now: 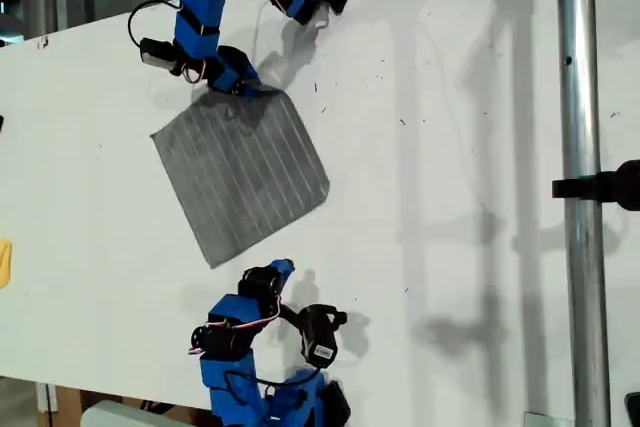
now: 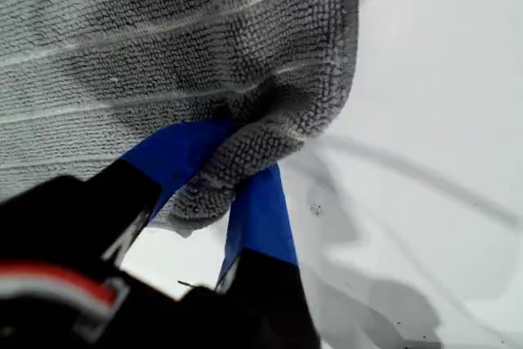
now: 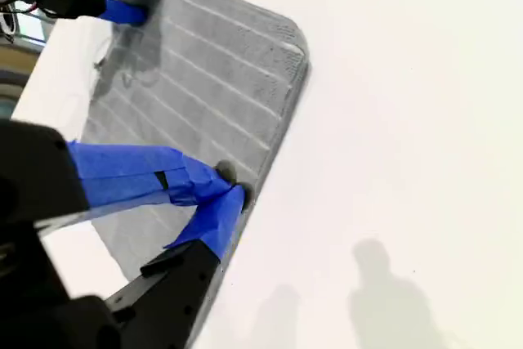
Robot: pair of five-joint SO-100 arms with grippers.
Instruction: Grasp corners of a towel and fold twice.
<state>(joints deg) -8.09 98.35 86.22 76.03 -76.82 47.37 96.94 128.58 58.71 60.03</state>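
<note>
The grey striped towel (image 1: pixel 240 172) lies spread flat on the white table (image 1: pixel 450 147), turned like a diamond. My first gripper (image 1: pixel 248 85) is shut on the towel's far corner (image 2: pixel 245 140), and the cloth (image 2: pixel 163 38) bunches between the blue fingers (image 2: pixel 261 210). That first gripper (image 3: pixel 122 10) also shows in the second wrist view, at the far end of the towel (image 3: pixel 196 79). My second gripper (image 1: pixel 283 268) sits just off the towel's near edge in the exterior view. Its fingertips (image 3: pixel 233 194) meet in the air near that edge, and the cloth there lies flat.
A metal pole (image 1: pixel 580 197) with a black clamp (image 1: pixel 600 187) runs down the exterior view's right. A yellow object (image 1: pixel 4 262) pokes in at that view's left edge. The table's edge crosses the exterior view's bottom left, beside the second arm's base (image 1: pixel 260 397).
</note>
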